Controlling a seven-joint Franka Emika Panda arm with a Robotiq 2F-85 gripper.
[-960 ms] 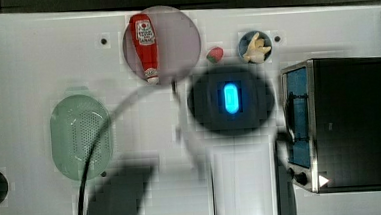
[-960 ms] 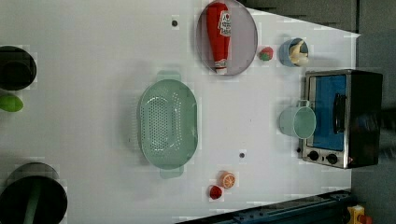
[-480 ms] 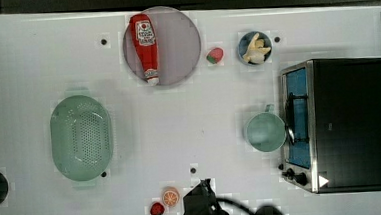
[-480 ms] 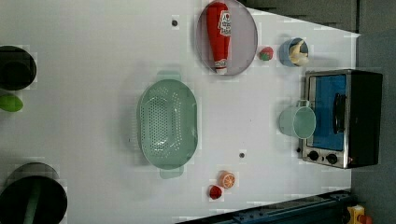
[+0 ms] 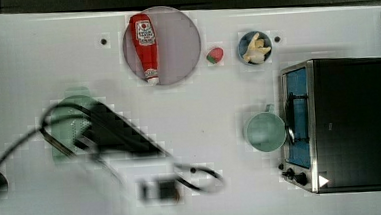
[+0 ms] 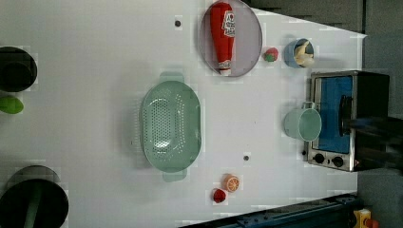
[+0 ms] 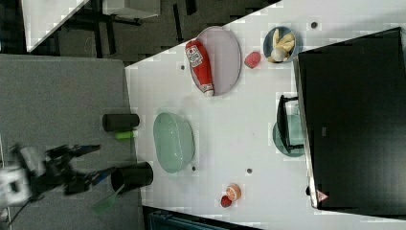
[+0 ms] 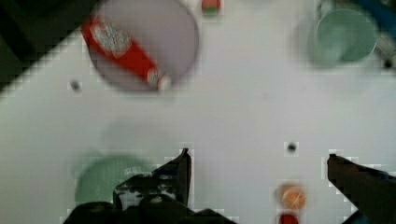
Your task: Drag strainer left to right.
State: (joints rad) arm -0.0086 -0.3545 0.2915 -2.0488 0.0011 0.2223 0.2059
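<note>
Strainer [image 6: 171, 126]: one; cup [image 6: 302, 124]: one; plate [image 6: 247, 38]: one.

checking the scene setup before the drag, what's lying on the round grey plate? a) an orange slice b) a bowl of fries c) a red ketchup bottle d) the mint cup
c: the red ketchup bottle lies on its side on the round grey plate, cap end near the plate's edge, as the left view also shows.

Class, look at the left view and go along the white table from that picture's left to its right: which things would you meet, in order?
Strainer → ketchup bottle lying on its plate → red strawberry → blue bowl → toaster oven.
</note>
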